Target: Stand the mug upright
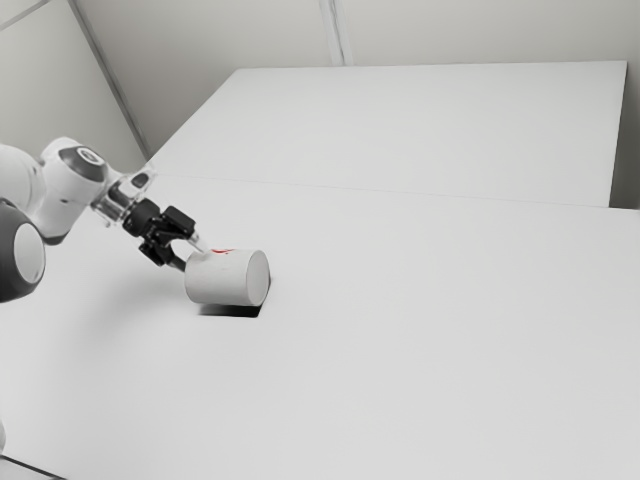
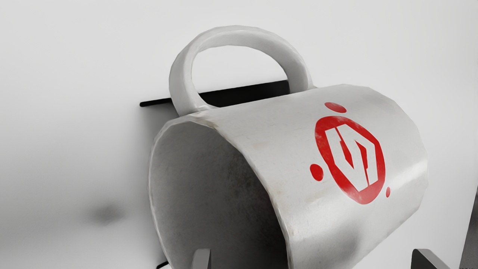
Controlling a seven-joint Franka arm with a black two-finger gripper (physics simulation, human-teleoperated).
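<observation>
The white mug [image 1: 222, 279] lies on its side on the table, its closed base facing the exterior view's right and its mouth toward the arm. My gripper [image 1: 192, 256] is at the mouth end, tilted down. In the wrist view the mug [image 2: 295, 149] shows its dark hollow, a red logo [image 2: 379, 164] on the wall and its handle [image 2: 239, 33] sticking out from the side. The gripper [image 2: 313, 258] is open with its fingers wide apart: one finger [image 2: 201, 259] overlaps the mouth opening, the other is beyond the outer wall. Contact with the wall cannot be told.
A flat black patch [image 1: 230, 311] lies along the mug's lower side on the white table [image 1: 420, 350]. A second white surface [image 1: 420, 130] adjoins the table at the back. Pale walls stand behind.
</observation>
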